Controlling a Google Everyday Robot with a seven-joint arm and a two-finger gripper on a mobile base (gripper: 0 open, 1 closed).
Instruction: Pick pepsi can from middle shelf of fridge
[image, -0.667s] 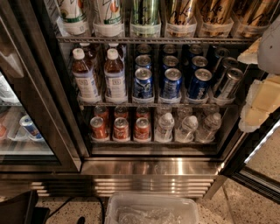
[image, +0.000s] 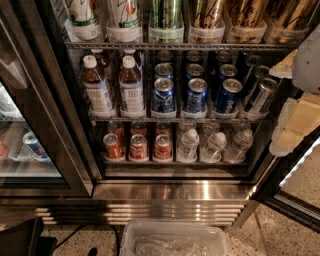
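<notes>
Pepsi cans fill three lanes at the centre of the middle shelf (image: 175, 119). They stand upright, filed front to back in clear trays, so each lane presents one can at the shelf's front edge. The pepsi can (image: 228, 96) heading the right-hand blue lane is judged the likeliest target, as it is the pepsi can nearest the gripper (image: 299, 120). The gripper hangs outside the fridge (image: 170, 192), off the shelf's right end and close to the nearest cans. It is spread open. Brown drink bottles (image: 96, 90) fill the shelf's left end. Slim silver cans (image: 261, 95) fill its right corner, just beside the target.

Room is tight: neighbours stand close on both sides, and the rack of tall cans (image: 165, 25) sits low overhead. Approach is open only across the front edge. A sideways brush could tip the slim cans.
</notes>
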